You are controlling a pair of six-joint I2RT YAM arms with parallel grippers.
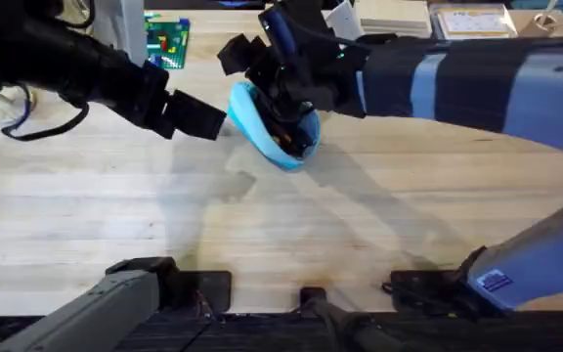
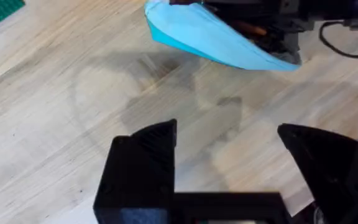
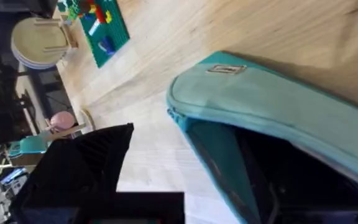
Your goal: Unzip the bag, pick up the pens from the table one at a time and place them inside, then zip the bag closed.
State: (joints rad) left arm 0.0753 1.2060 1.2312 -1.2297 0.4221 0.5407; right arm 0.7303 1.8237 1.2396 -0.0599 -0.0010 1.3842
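Turquoise fabric marks the bag, which sits in the upper middle of the overhead frame, tipped up on the table with its mouth gaping toward the lower right. Inside that opening the overhead view shows something orange, likely one of the pens, though it is too small to make out clearly. The right gripper reaches in from the right side of the frame and sits against the upper edge of the bag; its black parts overlap the pouch, and its fingers are apart, not clamped on the fabric. In the right wrist view the bag lies close under the camera, its unzipped edge and dark interior showing.

The left gripper comes in from the upper left of the overhead frame and stops just beside the left end of the bag, not touching it. In the left wrist view its two black fingers stand wide apart with nothing between them, bare wood beneath, and the bag lies farther off toward the top of that frame. A green board of bricks lies at the upper left.
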